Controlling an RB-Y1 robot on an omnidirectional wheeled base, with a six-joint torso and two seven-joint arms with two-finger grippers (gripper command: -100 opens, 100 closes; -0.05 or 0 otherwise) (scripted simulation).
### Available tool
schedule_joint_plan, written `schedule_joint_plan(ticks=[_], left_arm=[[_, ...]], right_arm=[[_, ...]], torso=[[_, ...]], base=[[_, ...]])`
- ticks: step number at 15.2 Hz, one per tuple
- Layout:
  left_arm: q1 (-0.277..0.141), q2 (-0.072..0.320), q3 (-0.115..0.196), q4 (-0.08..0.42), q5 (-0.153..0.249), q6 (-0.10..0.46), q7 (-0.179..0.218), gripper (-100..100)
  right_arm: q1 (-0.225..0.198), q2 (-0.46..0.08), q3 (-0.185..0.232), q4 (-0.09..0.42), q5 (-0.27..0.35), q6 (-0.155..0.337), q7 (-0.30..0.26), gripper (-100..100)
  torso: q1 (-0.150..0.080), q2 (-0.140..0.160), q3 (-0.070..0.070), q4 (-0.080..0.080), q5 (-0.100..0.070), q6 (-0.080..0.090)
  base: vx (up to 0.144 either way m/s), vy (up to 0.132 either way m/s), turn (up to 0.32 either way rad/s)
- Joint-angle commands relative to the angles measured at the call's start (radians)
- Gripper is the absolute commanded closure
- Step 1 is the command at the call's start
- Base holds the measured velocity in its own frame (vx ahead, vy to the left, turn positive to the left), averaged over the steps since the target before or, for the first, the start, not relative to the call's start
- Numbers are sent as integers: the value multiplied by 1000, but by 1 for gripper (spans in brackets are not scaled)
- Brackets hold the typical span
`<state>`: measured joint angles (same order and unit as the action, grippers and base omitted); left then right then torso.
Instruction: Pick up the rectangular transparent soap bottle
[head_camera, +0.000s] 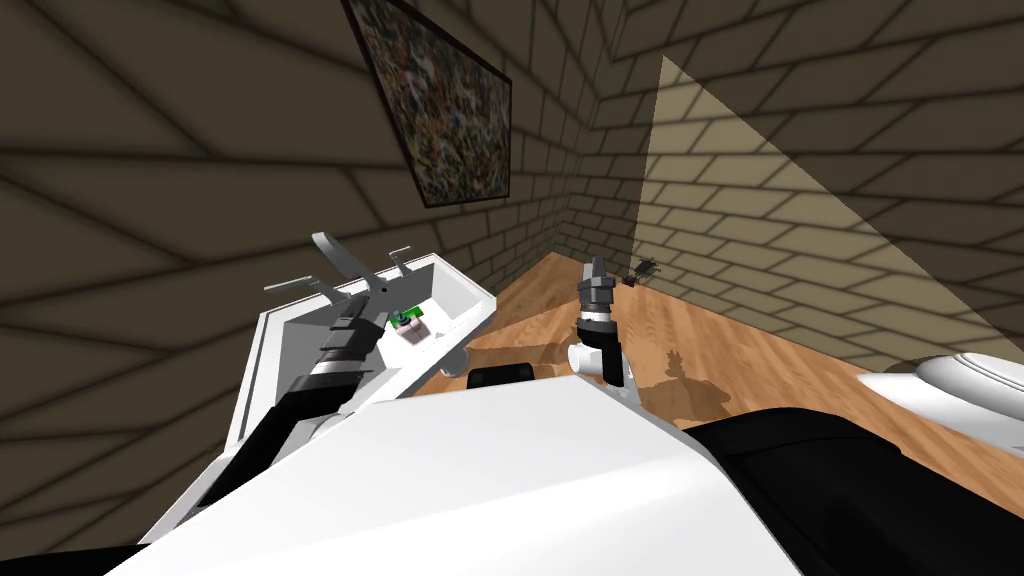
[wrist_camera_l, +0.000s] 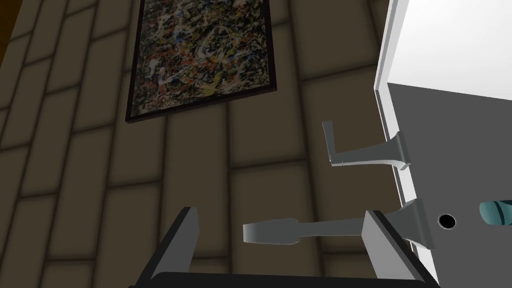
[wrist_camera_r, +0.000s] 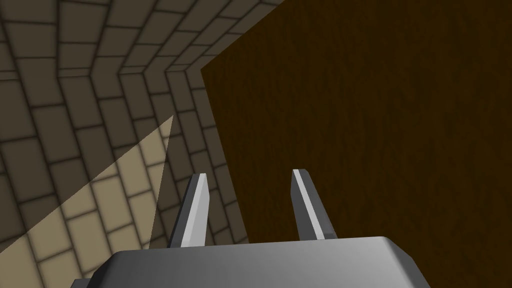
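Note:
A small bottle with a teal top and a pale body lies in the white sink at my left. My left gripper reaches over the sink's back edge, beside the bottle and apart from it. In the left wrist view the left gripper is wide open, with the grey tap spout lying across the gap between its fingers. A teal rounded thing shows at the picture's edge on the grey sink deck. My right gripper is held up over the wooden floor; its fingers stand apart with nothing between them.
Two grey lever handles flank the tap spout. A dark-framed painting hangs on the brick wall behind the sink. Wooden floor lies to the right, with a white fixture at its far right.

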<state>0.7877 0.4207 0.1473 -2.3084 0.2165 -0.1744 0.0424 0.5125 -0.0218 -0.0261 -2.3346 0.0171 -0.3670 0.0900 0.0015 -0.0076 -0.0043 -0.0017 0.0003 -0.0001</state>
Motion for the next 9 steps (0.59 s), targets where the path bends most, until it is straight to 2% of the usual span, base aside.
schedule_joint_plan(ticks=[1,2,3,4,5,6,7,8,9], left_arm=[[29,25,12,-7,13,33,-4,-100],[60,60,33,-11,31,69,-6,-100],[60,60,33,-11,31,69,-6,-100],[91,95,54,-13,50,100,-8,-100],[91,95,54,-13,50,106,-8,-100],[123,129,75,-13,69,137,-10,-100],[123,129,75,-13,69,144,-10,-100],[156,162,98,-13,89,175,-12,-100],[156,162,98,-13,89,183,-12,-100]], right_arm=[[0,0,0,0,0,0,0,0],[0,0,0,0,0,0,0,0],[0,0,0,0,0,0,0,0],[0,0,0,0,0,0,0,0],[0,0,0,0,0,0,0,0],[0,0,0,0,0,0,0,0],[0,0,0,0,0,0,0,0],[0,0,0,0,0,0,0,0],[0,0,0,0,0,0,0,0]], torso=[[0,0,0,0,0,0],[-1,0,0,0,0,0],[-1,0,0,0,0,0],[-1,0,0,0,0,0],[-1,-1,0,0,0,0],[-1,-1,-1,0,0,0],[-1,-1,-1,0,0,0],[-1,-1,-1,0,0,0],[-1,-1,-1,0,0,0]], base=[[100,-1,-1],[100,1,-2],[100,-2,-3],[120,-7,-10],[127,0,-4],[125,0,-14],[112,1,-6],[105,-2,-14],[97,-5,-10]])
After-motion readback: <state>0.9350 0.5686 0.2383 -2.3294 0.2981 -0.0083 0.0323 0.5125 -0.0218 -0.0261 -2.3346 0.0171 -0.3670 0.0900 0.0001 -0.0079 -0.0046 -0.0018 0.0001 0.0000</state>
